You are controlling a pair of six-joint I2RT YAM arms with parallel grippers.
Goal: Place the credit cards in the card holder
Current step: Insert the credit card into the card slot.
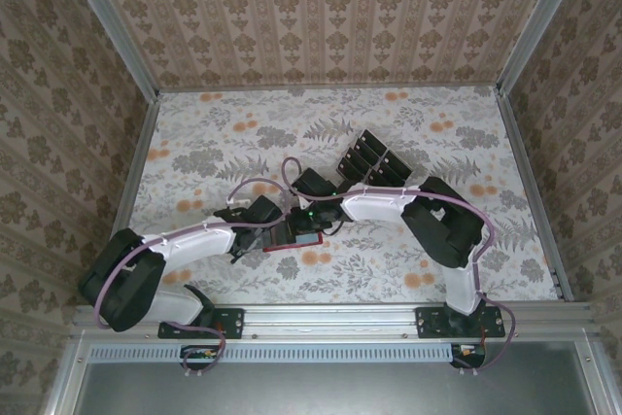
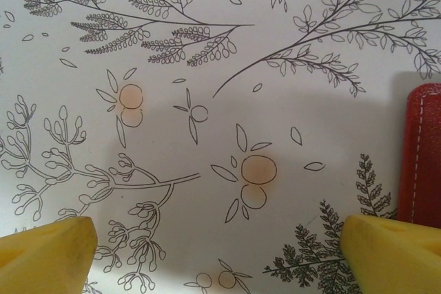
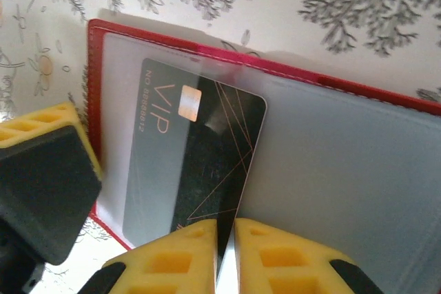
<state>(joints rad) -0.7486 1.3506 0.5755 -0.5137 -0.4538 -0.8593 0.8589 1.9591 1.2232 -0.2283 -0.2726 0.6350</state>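
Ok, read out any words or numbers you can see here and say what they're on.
"VIP": on the black card, seen through the cloudy sleeve of the card holder.
"NO" plus a row of digits beside it, same card: digits too blurred to read.
Other cards, top view: too small to read.

The card holder [image 3: 311, 74] is red, card [image 3: 207, 163] black, right claw [image 3: 226, 253] yellow, tablecloth [image 2: 207, 53] floral.

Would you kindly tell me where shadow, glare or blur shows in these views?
Left wrist: a soft shadow crosses the cloth beside the wallet, and the left claw is blurred. Right wrist: the card looks half hazy under the sleeve, its chip glares. Top external: evenly lit.
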